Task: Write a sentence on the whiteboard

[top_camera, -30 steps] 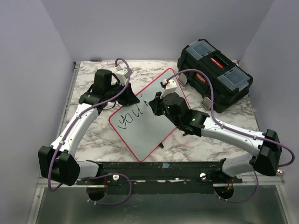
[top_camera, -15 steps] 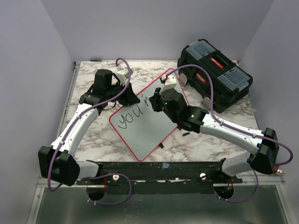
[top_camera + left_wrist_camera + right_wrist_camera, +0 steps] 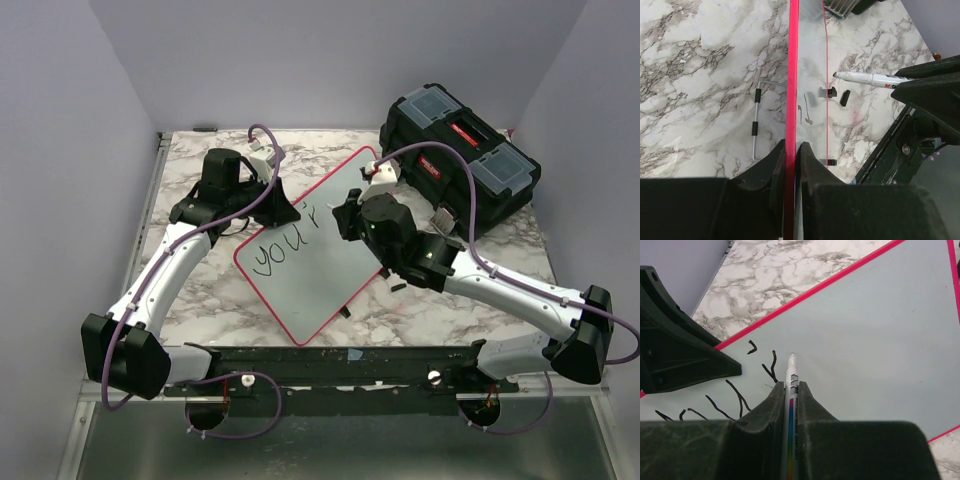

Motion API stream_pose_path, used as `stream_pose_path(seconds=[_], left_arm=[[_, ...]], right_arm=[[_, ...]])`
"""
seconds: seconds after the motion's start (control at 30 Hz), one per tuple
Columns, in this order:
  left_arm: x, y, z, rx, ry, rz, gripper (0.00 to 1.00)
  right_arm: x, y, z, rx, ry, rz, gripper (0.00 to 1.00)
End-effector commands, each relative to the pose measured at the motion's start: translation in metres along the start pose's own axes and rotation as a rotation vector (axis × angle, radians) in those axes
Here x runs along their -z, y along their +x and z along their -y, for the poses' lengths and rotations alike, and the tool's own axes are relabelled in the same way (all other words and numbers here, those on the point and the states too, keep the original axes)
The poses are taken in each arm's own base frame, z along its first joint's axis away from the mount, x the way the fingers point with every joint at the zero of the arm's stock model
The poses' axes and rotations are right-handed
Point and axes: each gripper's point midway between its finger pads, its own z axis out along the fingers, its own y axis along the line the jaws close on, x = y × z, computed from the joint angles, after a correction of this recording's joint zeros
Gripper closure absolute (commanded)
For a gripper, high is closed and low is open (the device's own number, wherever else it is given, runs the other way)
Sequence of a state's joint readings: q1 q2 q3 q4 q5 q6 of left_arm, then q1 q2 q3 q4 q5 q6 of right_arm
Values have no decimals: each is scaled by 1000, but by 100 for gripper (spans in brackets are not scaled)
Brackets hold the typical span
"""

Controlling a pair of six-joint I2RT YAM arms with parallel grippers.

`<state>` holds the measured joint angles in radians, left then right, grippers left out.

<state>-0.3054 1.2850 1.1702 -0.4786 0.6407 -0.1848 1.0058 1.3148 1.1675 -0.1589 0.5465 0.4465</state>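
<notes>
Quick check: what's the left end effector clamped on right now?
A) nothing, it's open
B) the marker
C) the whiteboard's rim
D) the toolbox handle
C: in the left wrist view, the left end effector is closed on the red-pink rim of the whiteboard, while the marker sits in the right end effector.

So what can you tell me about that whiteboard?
The whiteboard is flat and glossy white, with a thin red-pink rim, rounded corners and small black edge clips. It is propped at a slant, turned diagonally above the marble table, beside a black toolbox. Black handwriting reading "you'r" runs along the long edge by the left arm; the rest is blank. That arm pinches the rim between shut jaws, and the right arm's marker points at the surface just after the last letter.
</notes>
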Motion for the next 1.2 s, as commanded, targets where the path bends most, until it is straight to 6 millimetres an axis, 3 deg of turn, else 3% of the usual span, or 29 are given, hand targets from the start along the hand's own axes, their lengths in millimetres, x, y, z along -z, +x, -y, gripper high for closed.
stream_pose_path(seconds=[0.0,0.6,1.17], left_arm=[[-1,16,-2,-56,-15,-44,100],[-2,17,-4,-52,-19,-50,100],[-5,20,-7,-48,-25,-60,100]], right_arm=[[-1,10,6,-12,20,-15,99],[-17,24,-6,-8,-9,-41,99],[-27,35,12,-1,49,-54,99]])
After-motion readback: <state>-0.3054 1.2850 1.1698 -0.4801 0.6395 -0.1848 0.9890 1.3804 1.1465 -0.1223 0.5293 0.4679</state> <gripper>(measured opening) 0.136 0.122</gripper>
